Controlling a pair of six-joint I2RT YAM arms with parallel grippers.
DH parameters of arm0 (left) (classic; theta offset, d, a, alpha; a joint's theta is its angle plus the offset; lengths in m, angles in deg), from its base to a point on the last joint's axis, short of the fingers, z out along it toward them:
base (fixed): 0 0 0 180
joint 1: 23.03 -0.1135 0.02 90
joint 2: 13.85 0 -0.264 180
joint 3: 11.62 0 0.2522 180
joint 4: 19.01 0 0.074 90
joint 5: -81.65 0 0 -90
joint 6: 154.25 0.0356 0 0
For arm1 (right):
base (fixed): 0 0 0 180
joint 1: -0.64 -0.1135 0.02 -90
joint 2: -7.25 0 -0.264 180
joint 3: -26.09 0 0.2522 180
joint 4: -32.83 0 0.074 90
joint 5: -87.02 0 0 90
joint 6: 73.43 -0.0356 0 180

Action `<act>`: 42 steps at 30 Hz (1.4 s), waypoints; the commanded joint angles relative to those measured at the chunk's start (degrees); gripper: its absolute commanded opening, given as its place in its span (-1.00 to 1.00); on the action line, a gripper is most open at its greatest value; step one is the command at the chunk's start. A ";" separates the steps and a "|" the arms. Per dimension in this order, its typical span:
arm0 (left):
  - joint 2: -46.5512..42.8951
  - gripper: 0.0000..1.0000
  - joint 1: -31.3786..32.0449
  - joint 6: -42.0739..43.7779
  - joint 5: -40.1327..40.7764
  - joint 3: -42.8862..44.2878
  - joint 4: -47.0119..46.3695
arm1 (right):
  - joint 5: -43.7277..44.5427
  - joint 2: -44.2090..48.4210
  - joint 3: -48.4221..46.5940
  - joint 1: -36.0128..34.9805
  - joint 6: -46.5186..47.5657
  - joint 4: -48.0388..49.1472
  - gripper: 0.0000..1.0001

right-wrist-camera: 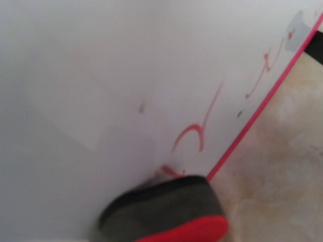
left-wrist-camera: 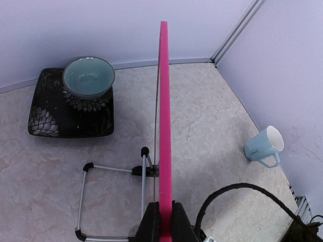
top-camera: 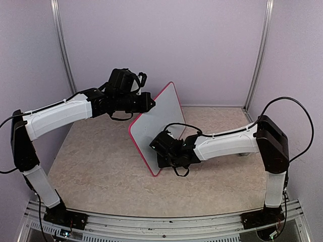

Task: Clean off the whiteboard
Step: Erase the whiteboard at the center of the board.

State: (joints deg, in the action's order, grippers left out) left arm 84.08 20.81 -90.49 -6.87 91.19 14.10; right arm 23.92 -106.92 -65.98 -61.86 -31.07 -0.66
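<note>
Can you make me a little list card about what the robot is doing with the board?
left pincer: shut on the whiteboard by its pink frame, board stood on edge
right pincer: holds the eraser against the board's face
writing: red marks, not yet wiped
beyond the board: bowl on black plate, upright mug, wire stand

Black square plate with a pale flower pattern sits on the marbled beige worktop. A teal bowl sits on the plate's far right corner. A wire stand with black tips is just nearer than the plate. A light blue mug stands upright, well off to the plate's right.
</note>
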 commanded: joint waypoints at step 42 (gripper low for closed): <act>-7.46 -1.00 3.44 -4.49 -4.47 -6.86 7.72 | -8.47 14.60 18.15 -0.85 29.23 37.42 -0.74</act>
State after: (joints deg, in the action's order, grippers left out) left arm 78.35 22.07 -92.15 -7.01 87.26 18.65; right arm 14.69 -93.13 -51.53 -58.76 -5.98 30.90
